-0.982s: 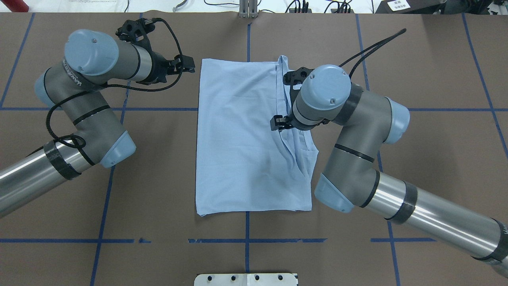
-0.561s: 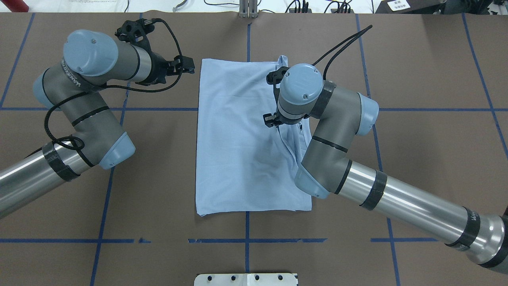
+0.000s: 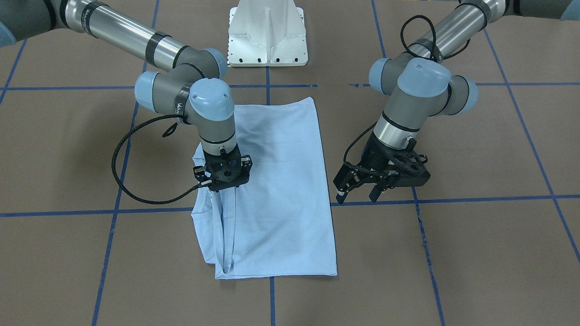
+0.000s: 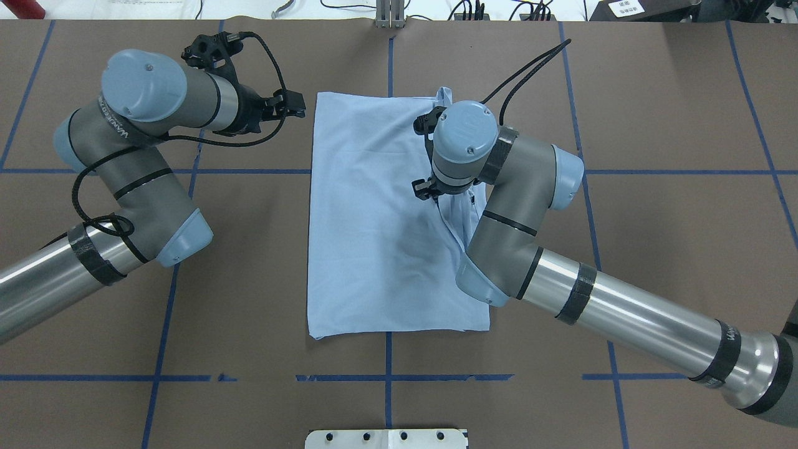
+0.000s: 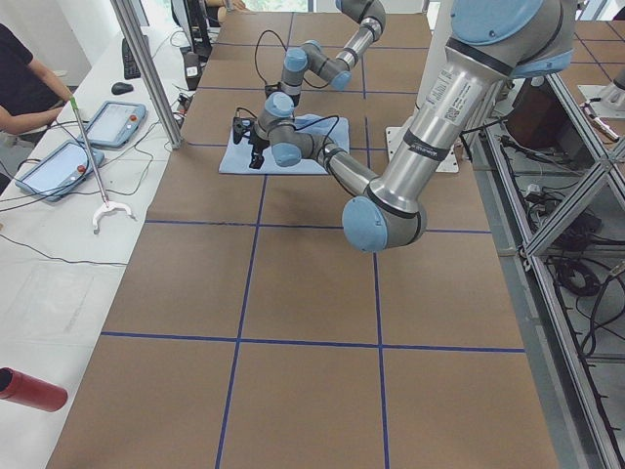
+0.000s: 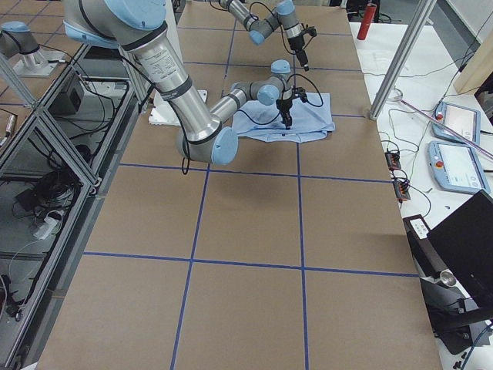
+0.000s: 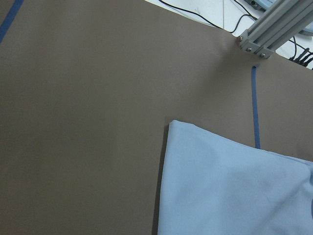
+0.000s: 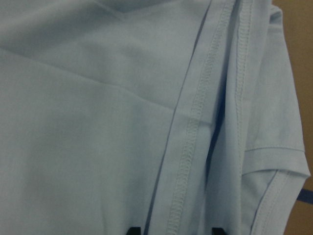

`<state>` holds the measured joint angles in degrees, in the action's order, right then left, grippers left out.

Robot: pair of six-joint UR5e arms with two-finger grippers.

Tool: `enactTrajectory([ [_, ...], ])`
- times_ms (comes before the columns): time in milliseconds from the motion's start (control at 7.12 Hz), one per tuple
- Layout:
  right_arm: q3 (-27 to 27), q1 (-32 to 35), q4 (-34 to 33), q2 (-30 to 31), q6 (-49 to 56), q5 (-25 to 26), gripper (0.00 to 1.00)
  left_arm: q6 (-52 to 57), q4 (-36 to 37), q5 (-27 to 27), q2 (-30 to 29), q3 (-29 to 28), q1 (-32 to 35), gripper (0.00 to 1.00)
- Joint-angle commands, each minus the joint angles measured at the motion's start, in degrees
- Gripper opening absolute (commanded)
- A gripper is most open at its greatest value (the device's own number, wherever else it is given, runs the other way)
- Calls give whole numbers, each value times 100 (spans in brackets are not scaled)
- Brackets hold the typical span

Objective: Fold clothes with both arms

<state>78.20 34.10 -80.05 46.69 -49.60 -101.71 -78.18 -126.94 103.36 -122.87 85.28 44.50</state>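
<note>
The pale blue T-shirt [image 4: 374,218] lies flat on the brown table, its right side folded inward in a long pleat. My right gripper [image 4: 424,187] points down onto that fold, also seen low over the cloth from the front [image 3: 219,190]. The right wrist view shows its two fingertips [image 8: 133,230] apart, straddling a stitched hem of the T-shirt [image 8: 98,122], so it looks open. My left gripper [image 4: 299,105] hovers open just off the T-shirt's far left corner, its fingers spread [image 3: 357,195]. The left wrist view shows that corner [image 7: 230,186] and mostly bare table. The chest print is hidden.
Blue tape lines cross the brown table. The white robot base plate [image 3: 267,40] stands at the near edge. An aluminium post [image 4: 389,15] rises at the far edge. A person [image 5: 24,78] sits at a side bench with tablets; a red cylinder [image 5: 29,389] lies there.
My right arm has moved down, bringing its gripper closer to the T-shirt's right fold. The left arm has barely moved.
</note>
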Motion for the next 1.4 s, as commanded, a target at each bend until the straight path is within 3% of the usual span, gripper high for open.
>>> enactTrajectory([
  [0,-50,0,-11,-64,3,-6,58,-4,-7,0,-9,-12,-3,100],
  [140,-50,0,-46,-64,3,-15,57,-13,-15,0,-26,-12,-12,100],
  [561,-42,0,-186,-55,11,-50,28,-22,-15,9,-44,-12,-20,100],
  [1123,-7,70,-213,-46,117,-94,27,-22,-15,9,-53,-12,-21,100],
  [1263,2,114,-222,-38,117,-190,8,-22,-15,9,-53,-12,-21,100],
])
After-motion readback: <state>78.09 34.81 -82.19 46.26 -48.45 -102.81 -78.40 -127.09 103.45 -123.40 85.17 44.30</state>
